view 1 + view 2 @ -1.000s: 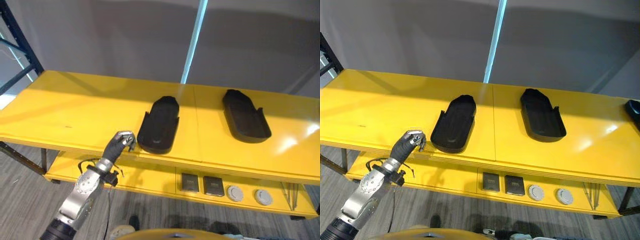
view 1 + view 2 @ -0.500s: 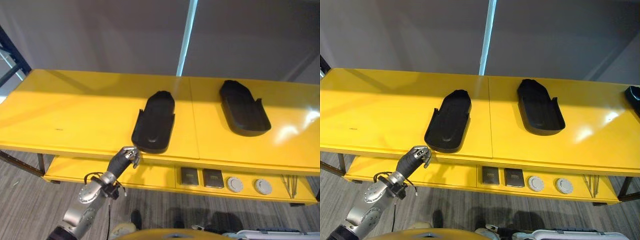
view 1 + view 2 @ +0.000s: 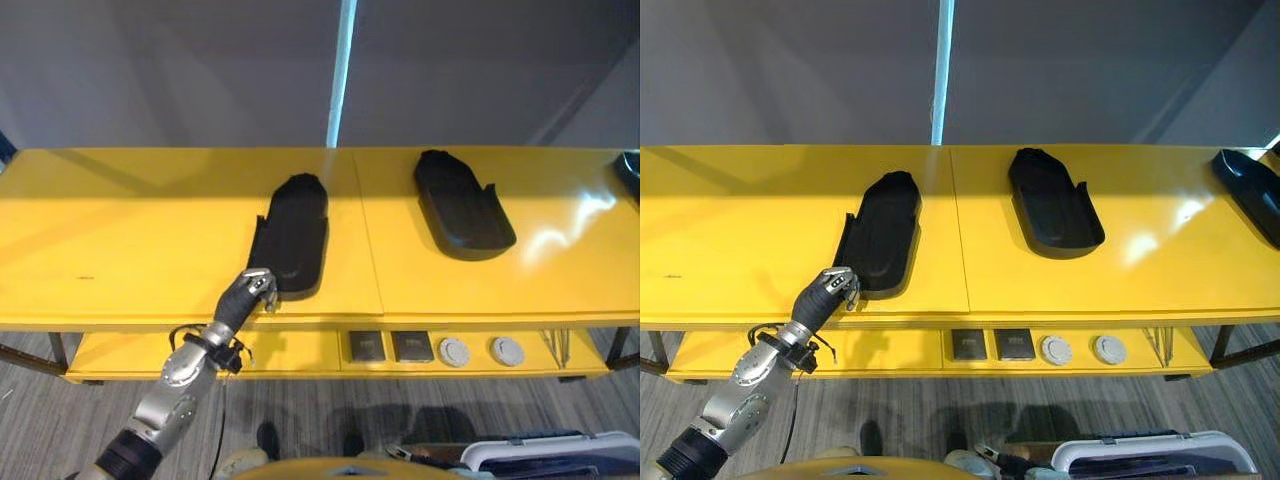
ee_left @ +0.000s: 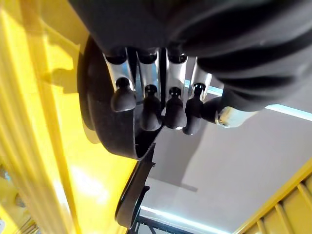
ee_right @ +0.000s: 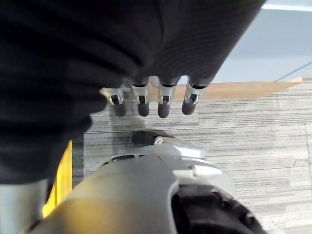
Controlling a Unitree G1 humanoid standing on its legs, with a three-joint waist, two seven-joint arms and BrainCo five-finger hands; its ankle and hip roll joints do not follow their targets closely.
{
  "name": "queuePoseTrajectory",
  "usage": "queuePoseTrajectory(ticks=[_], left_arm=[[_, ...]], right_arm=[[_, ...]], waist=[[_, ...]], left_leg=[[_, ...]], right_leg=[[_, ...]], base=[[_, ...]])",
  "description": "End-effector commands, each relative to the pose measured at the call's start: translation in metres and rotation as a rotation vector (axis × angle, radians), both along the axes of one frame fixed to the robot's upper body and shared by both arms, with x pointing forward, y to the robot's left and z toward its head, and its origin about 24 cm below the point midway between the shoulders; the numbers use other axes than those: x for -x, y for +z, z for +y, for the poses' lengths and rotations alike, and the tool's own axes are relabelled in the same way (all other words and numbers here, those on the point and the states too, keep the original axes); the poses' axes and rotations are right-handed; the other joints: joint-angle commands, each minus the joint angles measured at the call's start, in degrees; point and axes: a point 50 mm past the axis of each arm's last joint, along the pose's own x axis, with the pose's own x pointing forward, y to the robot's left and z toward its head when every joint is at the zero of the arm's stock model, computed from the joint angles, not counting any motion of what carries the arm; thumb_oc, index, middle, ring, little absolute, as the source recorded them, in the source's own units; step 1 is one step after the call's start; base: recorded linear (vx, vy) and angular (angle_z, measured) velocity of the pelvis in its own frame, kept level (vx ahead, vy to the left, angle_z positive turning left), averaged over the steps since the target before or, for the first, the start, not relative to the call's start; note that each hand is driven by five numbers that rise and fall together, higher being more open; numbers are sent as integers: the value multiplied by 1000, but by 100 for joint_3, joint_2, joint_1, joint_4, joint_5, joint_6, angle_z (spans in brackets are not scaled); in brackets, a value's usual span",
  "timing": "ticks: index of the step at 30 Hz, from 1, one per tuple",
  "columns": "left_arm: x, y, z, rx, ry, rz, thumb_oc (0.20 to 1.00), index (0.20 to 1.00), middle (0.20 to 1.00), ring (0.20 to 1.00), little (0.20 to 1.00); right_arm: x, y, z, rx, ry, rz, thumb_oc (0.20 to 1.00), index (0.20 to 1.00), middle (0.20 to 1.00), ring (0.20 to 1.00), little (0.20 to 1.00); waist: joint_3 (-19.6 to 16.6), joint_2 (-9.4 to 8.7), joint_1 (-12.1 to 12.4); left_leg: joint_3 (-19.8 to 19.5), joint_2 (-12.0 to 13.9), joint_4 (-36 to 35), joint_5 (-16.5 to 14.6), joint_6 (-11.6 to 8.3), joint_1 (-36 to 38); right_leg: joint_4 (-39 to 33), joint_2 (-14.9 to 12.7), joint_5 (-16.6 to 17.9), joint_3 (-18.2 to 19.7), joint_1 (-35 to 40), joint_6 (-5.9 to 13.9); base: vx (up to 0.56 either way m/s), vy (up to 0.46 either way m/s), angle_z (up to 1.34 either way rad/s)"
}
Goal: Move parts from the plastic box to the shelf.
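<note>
Two black shoe-shaped parts lie on the yellow shelf's top (image 3: 120,250): one left of centre (image 3: 292,240), one further right (image 3: 460,205). A third black part (image 3: 1250,190) shows at the right edge. My left hand (image 3: 252,290) is at the shelf's front edge, by the near left corner of the left part. Its fingers (image 4: 146,102) are curled and hold nothing, with the black part (image 4: 105,126) just past them. My right hand (image 5: 163,97) hangs over the carpet, fingers open and empty. A light plastic box's rim (image 3: 1150,455) shows at the bottom right.
On the lower shelf sit two dark square parts (image 3: 365,346), two grey round discs (image 3: 453,351) and some thin rods (image 3: 556,345) at the right. Grey carpet lies below. A grey wall with a pale vertical strip (image 3: 340,75) stands behind the shelf.
The camera has swung to the right, bringing the third black part and the box rim into view. My left hand has stayed curled by the left part's near end at the shelf's front edge.
</note>
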Motion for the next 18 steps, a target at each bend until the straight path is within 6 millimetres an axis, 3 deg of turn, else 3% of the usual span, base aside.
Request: queuePoseTrajectory(ticks=[1, 6, 11, 18], left_arm=[[-23, 16, -12, 67, 14, -83, 200, 200, 200, 200, 200], [-35, 18, -18, 64, 80, -119, 200, 200, 200, 200, 200], [-48, 35, -19, 71, 135, -193, 200, 200, 200, 200, 200], [-50, 47, -3, 38, 200, -258, 200, 200, 200, 200, 200]], right_arm=[[19, -2, -7, 33, 43, 95, 1000, 1000, 1000, 1000, 1000], [14, -1, -8, 44, 61, 76, 1000, 1000, 1000, 1000, 1000], [11, 0, -9, 48, 90, 59, 1000, 1000, 1000, 1000, 1000], [18, -1, -8, 41, 96, 74, 1000, 1000, 1000, 1000, 1000]], waist=[[140, 246, -100], [242, 278, -227], [319, 281, -337], [141, 262, -298]], left_leg=[[-486, 629, -8, -203, -354, 0], [-462, 616, -8, -154, -352, -118], [-447, 625, -8, -131, -359, -146], [-444, 638, -8, -176, -385, 11]], right_leg=[[137, -223, 18, -81, -130, 228], [178, -212, 45, 59, -289, 207], [163, -194, 78, 164, -340, 199], [112, -197, 20, 114, -132, 206]], base=[[0, 0, 0], [4, 13, -4], [-3, 13, -12], [9, 12, -5]])
